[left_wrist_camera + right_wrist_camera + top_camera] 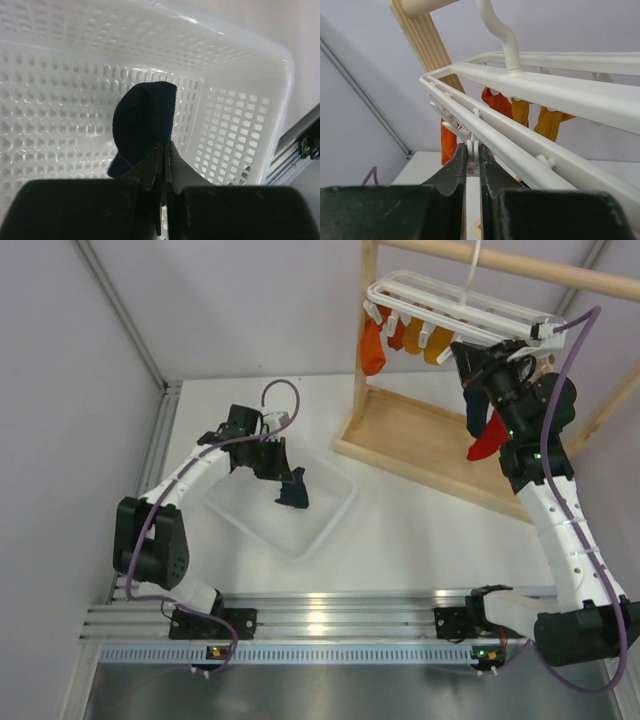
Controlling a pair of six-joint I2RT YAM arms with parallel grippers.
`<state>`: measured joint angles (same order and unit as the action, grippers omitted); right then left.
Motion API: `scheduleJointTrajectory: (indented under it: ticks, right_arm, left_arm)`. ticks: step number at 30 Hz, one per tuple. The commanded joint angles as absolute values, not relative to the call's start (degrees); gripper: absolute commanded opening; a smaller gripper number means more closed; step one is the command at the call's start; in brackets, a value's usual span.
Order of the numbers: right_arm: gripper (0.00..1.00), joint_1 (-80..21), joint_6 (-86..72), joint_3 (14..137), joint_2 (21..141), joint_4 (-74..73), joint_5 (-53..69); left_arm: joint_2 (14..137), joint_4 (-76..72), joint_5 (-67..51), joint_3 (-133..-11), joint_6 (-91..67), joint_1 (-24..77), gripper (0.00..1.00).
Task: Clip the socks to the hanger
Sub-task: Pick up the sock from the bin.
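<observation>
L gripper [164, 150], far left of the hanger [450, 305] and lower: fingers pressed together on a fold of the navy sock [142, 122]. The sock dangles inside the white basket [240, 125], its bulk hanging free of the mesh floor as far as the wrist view shows.

Nearer the hanger, an orange sock [449, 140] and yellow socks [547, 122] are already pegged at its left end. They aren't ours.

R gripper [473, 155], right up under the hanger's near rail: fingers shut tight on a small white clip [472, 148]. The red sock [487, 443] hangs just below the hanger beside the R wrist. Can't tell whether it's clipped or only caught on the arm.

Progress, my read: navy sock not pegged yet. Navy one just grabbed, w/ lift, carry and clipping left. Red one unclear, pegged or not.

Room: basket walls ring the navy sock, so up first, then across. The wooden rack [420, 440] has its post and base edge between the L arm and the hanger. The hanger's left end is crowded w/ socks and its right end w/ the R arm, so free clips look mostly mid-rail.
</observation>
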<state>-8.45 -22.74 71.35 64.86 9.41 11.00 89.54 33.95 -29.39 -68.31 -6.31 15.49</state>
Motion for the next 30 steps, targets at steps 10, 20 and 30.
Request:
scheduleJointTrajectory:
  ticks: [10, 20, 30]
  right_arm:
    - [0.00, -8.7, -22.1, 73.7, 64.2, 7.6, 15.3]
    - [0.00, -8.7, -21.4, 73.2, 63.8, 7.8, 14.9]
    - [0.00, -8.5, -21.4, 72.7, 63.7, 8.0, 15.6]
  left_arm:
    - [95.8, 23.5, -20.9, -67.0, -22.4, 4.1, 0.00]
    - [93.1, 24.8, -22.3, -67.7, -16.3, 4.4, 0.00]
    - [83.5, 22.4, -7.0, -63.0, 9.3, 19.4, 0.00]
